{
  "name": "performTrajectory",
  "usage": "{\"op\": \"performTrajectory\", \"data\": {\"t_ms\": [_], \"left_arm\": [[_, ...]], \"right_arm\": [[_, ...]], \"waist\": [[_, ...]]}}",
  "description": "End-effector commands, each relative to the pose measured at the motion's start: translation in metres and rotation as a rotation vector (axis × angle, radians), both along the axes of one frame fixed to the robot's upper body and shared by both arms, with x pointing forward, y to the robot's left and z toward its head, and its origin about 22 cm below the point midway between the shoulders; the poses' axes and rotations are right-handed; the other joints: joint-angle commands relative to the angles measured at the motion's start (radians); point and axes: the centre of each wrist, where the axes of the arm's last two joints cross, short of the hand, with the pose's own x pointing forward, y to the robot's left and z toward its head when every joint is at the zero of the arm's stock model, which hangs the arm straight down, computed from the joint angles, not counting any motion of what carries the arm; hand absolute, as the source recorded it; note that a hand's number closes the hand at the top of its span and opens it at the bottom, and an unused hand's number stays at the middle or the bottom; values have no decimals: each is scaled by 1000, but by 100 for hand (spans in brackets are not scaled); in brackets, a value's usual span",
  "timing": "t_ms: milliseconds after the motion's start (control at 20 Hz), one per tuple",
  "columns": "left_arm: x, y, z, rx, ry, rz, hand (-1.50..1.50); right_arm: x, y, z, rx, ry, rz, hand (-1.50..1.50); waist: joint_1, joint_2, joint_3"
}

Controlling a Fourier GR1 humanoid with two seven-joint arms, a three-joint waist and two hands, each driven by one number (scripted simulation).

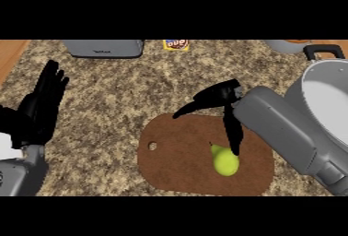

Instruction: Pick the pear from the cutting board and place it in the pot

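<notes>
The pear point(226, 163) lies on the brown cutting board point(183, 156), toward its right and near side, yellow-green with its narrow end pointing far. You can see the right hand point(221, 99) hanging over the board's far right part, coming in from the right on its grey forearm. Its fingers point(234, 136) point left over the board's far edge, and the thumb points down at the pear, its tip at the fruit's far right side, so the hand is spread and holds nothing. The pot point(326, 106) stands to the right of the board, partly behind the forearm, its pale inside showing. Your left hand point(37, 113) rests at the left edge, fingers up and straight. Far along the counter sit a grey appliance point(104, 47) and a small yellow packet point(176, 44).
</notes>
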Motion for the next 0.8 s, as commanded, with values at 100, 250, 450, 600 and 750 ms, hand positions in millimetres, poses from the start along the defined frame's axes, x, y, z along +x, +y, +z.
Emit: {"op": "performTrajectory", "data": {"t_ms": [100,250,450,600,750], "left_arm": [[-4,1,-4,5,-10,8,0],[11,1,7,-7,5,6,0],[5,-2,-5,4,-9,11,0],[16,14,2,4,-12,18,0],[2,-19,8,2,-6,25,0]], "right_arm": [[-17,5,-26,-17,108,93,-150],[-19,11,-19,-85,94,112,-150],[-18,0,-36,-140,11,75,-150],[-16,-22,-33,-138,6,75,-150],[-31,-5,-40,-128,4,94,-150]], "waist": [[-9,0,0],[-15,-1,0],[-6,1,0],[-8,2,0],[-13,-3,0]]}}
